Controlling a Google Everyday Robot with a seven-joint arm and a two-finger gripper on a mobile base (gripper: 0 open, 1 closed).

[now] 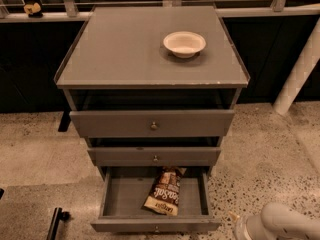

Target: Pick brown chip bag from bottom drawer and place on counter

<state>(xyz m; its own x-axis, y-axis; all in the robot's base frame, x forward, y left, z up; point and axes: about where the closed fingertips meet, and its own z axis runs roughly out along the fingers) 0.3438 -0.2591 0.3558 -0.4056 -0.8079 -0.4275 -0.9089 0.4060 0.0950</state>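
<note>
In open btm drawer (120, 199), bag (164, 191) lies long axis front-to-back, left of arm (285, 225) at lower right; tool out of view, state can't tell.

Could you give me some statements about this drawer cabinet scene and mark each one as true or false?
1. The bottom drawer is pulled open. True.
2. The brown chip bag lies on the counter. False: it lies inside the bottom drawer.
3. A white bowl stands on the counter. True.
4. The pincer is holding the bag. False: the pincer is out of view; only a white arm part shows at the lower right, apart from the bag.
</note>
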